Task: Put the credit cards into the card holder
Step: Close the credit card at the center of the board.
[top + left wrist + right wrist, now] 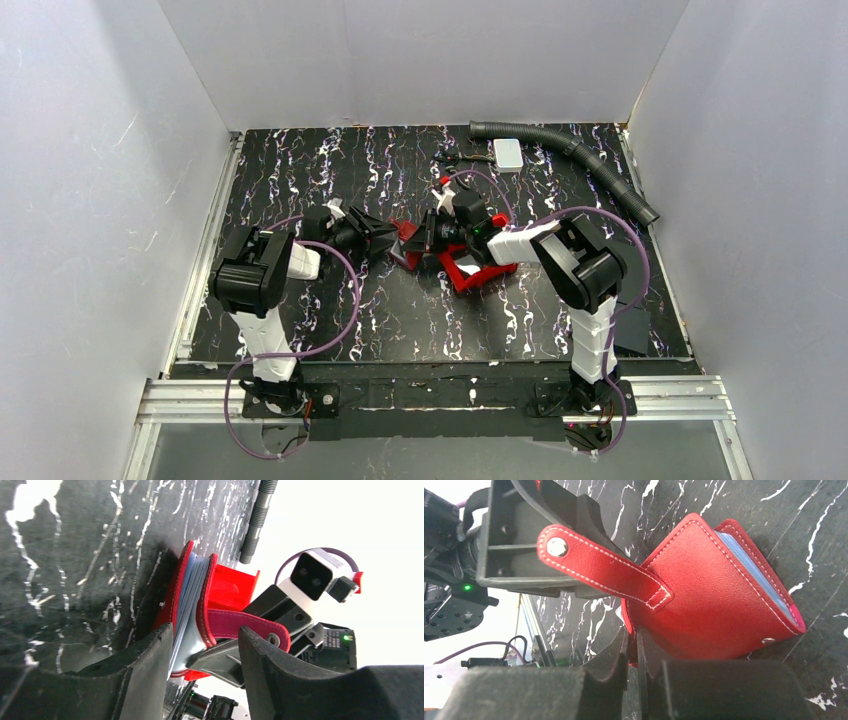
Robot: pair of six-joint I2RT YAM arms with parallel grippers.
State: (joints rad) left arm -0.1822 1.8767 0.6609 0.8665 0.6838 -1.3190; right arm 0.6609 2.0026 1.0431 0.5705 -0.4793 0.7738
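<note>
Right hand (633, 642) pinches one edge of the card holder (719, 590); left hand (205, 640), half open, straddles the same end around the credit cards (192, 592).

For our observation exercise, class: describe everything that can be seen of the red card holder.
The card holder is red, leather-like, with white stitching, folded nearly shut over pale blue-grey leaves. Its strap is unfastened, metal snap showing. The right gripper pinches its edge; the left gripper straddles it, over the black marbled table.

No writing, brand or number can be read; the motor's small label (333, 639) is too blurred.
</note>
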